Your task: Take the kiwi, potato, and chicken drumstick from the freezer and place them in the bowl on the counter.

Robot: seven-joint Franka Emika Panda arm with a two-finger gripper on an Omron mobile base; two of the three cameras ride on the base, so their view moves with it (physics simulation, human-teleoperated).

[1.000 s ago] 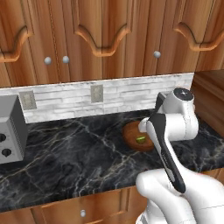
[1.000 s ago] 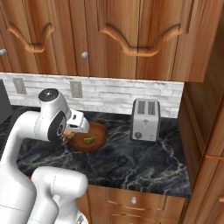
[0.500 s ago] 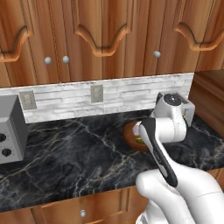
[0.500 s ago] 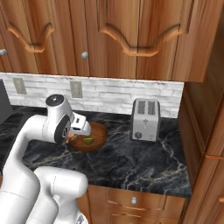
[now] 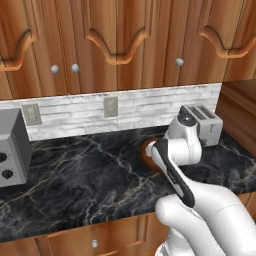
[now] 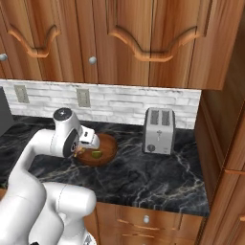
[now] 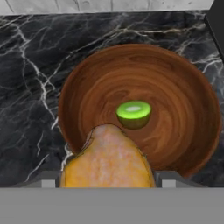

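Claw over the wooden bowl on the black marble desk, carrying an orange-brown food piece.

The desk (image 5: 90,175) runs beneath wooden wall cabinets (image 6: 143,38) and a pale brick backsplash (image 5: 140,107); a silver toaster (image 6: 159,130) stands near the bowl, to its right in the right base view; the bowl (image 7: 175,109) rests on the desk and holds the kiwi (image 7: 134,114) near its centre, cut face up; the claw (image 6: 82,149) is closed on the chicken drumstick (image 7: 107,159), held above the bowl's near rim.
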